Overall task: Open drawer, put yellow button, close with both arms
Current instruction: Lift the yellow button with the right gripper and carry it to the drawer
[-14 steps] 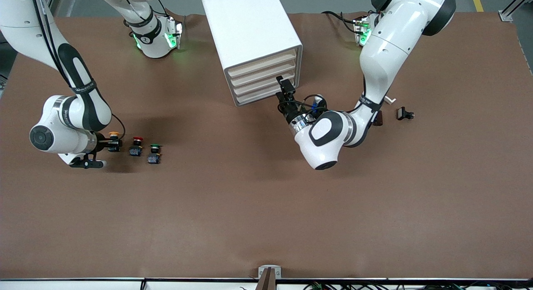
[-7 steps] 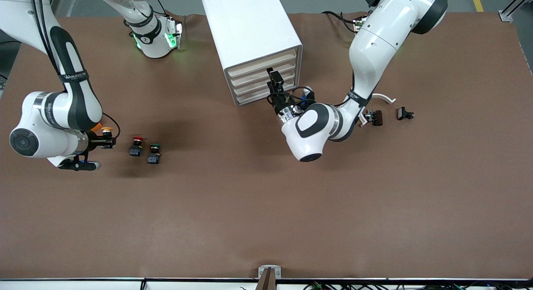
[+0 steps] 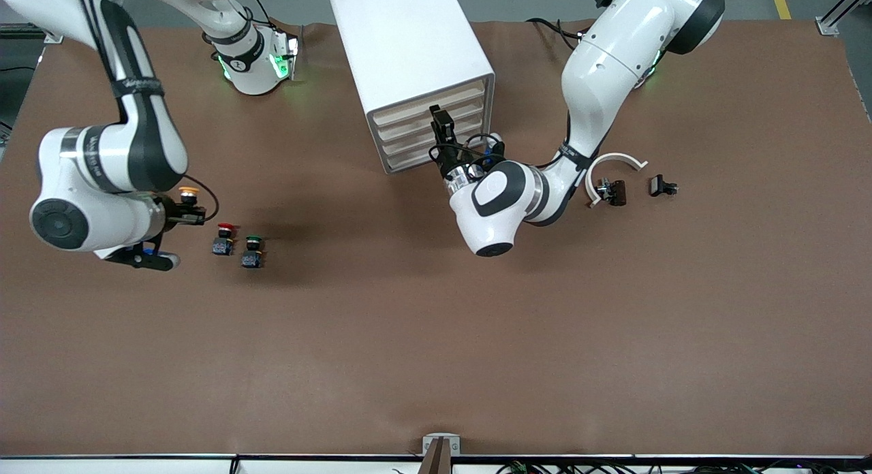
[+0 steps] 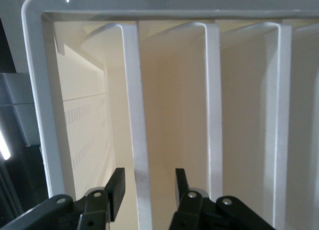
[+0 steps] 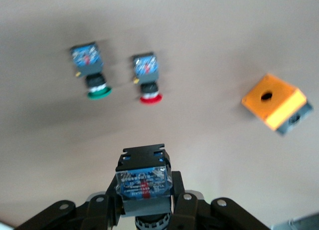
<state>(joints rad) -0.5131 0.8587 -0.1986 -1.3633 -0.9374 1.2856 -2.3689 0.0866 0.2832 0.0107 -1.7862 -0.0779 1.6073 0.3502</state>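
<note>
The drawer, uppermost of four in the white cabinet, is closed. My left gripper is at the cabinet's front, open. In the left wrist view its fingers stand on either side of the drawer's front lip, not touching it. My right gripper is shut on the yellow button and holds it in the air at the right arm's end of the table. In the right wrist view the button's dark blue body sits between the jaws of the gripper.
The red-capped button and the green-capped button lie on the table beside the right gripper. An orange box lies near them. A white curved piece and two dark small parts lie toward the left arm's end.
My right gripper has lifted the yellow button off the table. My left gripper has moved closer to the top drawer's front.
</note>
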